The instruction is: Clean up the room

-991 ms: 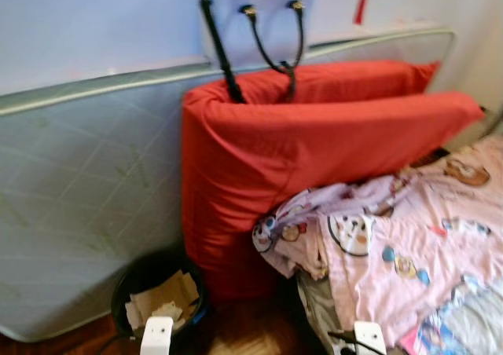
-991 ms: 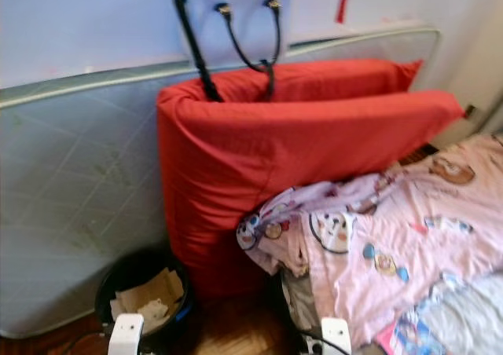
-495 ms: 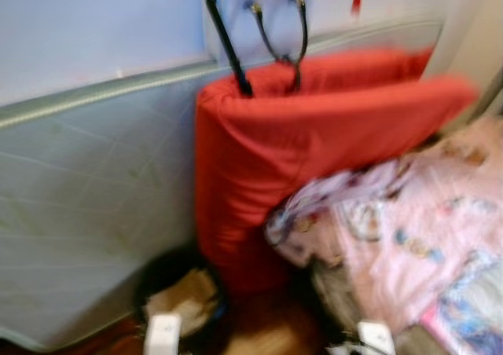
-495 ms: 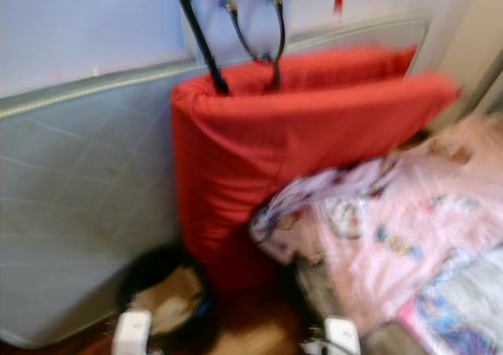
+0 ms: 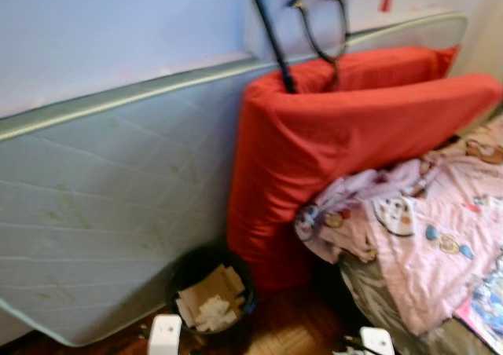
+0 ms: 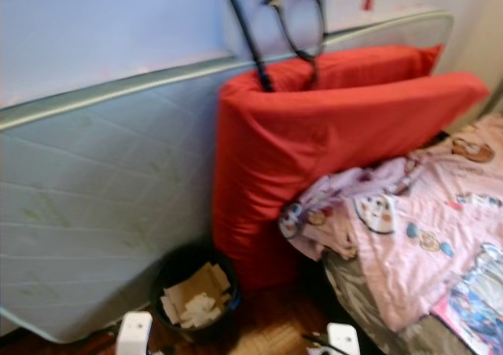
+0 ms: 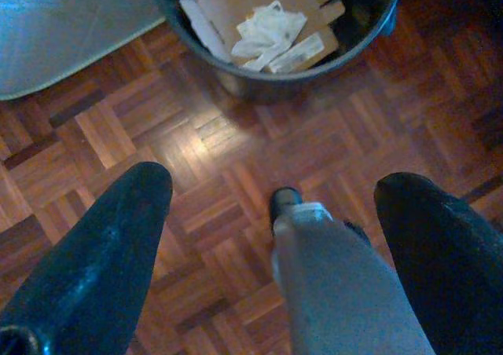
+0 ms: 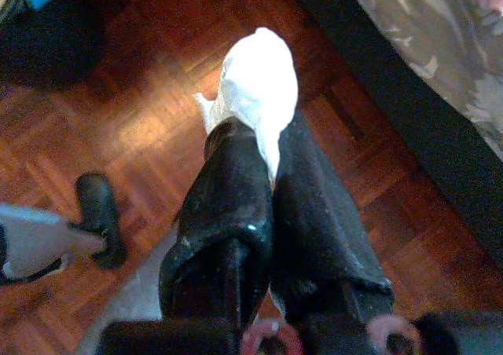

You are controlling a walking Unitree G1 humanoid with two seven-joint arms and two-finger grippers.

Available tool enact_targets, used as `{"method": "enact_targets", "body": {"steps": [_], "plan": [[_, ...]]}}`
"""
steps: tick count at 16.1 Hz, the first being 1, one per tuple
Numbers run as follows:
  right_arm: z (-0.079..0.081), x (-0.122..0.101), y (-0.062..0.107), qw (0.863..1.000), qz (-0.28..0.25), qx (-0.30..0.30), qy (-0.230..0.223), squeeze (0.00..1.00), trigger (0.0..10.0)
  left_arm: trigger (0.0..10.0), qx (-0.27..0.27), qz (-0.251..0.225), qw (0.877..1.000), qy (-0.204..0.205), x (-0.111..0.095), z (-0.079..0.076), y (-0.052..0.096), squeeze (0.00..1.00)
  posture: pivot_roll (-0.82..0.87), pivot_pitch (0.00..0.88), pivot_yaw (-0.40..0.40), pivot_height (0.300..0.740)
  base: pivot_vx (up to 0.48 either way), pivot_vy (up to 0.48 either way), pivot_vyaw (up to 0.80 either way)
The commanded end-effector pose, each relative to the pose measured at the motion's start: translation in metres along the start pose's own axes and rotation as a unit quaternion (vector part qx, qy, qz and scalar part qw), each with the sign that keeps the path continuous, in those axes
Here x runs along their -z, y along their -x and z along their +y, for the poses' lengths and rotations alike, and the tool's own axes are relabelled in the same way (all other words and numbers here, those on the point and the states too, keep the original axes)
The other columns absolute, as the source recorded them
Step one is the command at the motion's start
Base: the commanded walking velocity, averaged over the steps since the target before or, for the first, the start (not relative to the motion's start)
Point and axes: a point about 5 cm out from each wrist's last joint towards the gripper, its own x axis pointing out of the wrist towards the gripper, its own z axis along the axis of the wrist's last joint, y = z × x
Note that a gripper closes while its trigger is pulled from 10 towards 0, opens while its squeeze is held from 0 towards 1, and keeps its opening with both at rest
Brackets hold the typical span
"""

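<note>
the right hand was seen pressed together on a crumpled white tissue, which stuck out past the fingertips with its long axis running on along the fingers, pointing down toward the parquet floor. the left hand was spread wide and held nothing, hanging low over the same floor. the black bin, already holding cardboard and paper scraps, stood on the floor near the foot of the grey mattress leaned against the wall, just left of the red cushion. in the head views the bin lay ahead and to the left, closer to the left hand's side than to the right; the tissue would therefore have to be carried leftward and forward across the body, it was judged, before release over the bin's open mouth. the bed with the pink cartoon-print cover lay to the right, and a pale handbag hung above the cushion.
</note>
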Motion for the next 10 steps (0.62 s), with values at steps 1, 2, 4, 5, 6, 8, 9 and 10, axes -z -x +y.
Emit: {"method": "enact_targets", "body": {"steps": [1, 2, 4, 5, 6, 8, 9, 10], "plan": [[0.0043, -0.0033, -0.0011, 1.000, -0.005, -0.004, -0.003, 0.00, 10.0, 10.0, -0.007, 0.005, 1.000, -0.007, 0.0008, 0.0060, 0.0004, 0.00, -0.08, 0.000, -0.014, 0.740, 0.000, 0.326, 0.00], [0.0042, -0.0033, -0.0012, 1.000, -0.005, -0.004, -0.003, 0.00, 10.0, 10.0, -0.007, 0.005, 1.000, -0.007, 0.0008, 0.0059, 0.0004, 0.00, -0.08, 0.000, -0.015, 0.740, 0.000, 0.326, 0.00], [0.0039, -0.0034, -0.0011, 1.000, -0.005, -0.004, -0.003, 0.00, 10.0, 10.0, -0.007, 0.005, 1.000, -0.007, 0.0009, 0.0057, 0.0004, 0.00, -0.08, 0.000, -0.016, 0.740, 0.000, 0.324, 0.00], [0.0038, -0.0035, -0.0011, 1.000, -0.005, -0.004, -0.002, 0.00, 10.0, 10.0, -0.008, 0.005, 1.000, -0.006, 0.0008, 0.0056, 0.0004, 0.00, -0.08, 0.000, -0.017, 0.740, 0.000, 0.326, 0.00], [0.0037, -0.0035, -0.0011, 1.000, -0.005, -0.003, -0.002, 0.00, 10.0, 10.0, -0.008, 0.005, 1.000, -0.006, 0.0008, 0.0055, 0.0003, 0.00, -0.08, 0.000, -0.017, 0.740, 0.000, 0.322, 0.00], [0.0036, -0.0036, -0.0011, 1.000, -0.005, -0.004, -0.002, 0.00, 10.0, 10.0, -0.007, 0.005, 1.000, -0.006, 0.0009, 0.0054, 0.0003, 0.00, -0.08, 0.000, -0.016, 0.740, 0.000, 0.328, 0.00], [0.0037, -0.0037, -0.0011, 1.000, -0.006, -0.004, -0.002, 0.00, 10.0, 10.0, -0.007, 0.005, 1.000, -0.006, 0.0008, 0.0054, 0.0003, 0.00, -0.08, 0.000, -0.016, 0.740, 0.000, 0.322, 0.00], [0.0037, -0.0037, -0.0011, 1.000, -0.006, -0.004, -0.002, 0.00, 10.0, 10.0, -0.007, 0.005, 1.000, -0.006, 0.0008, 0.0054, 0.0003, 0.00, -0.08, 0.000, -0.016, 0.740, 0.000, 0.326, 0.00]]}}
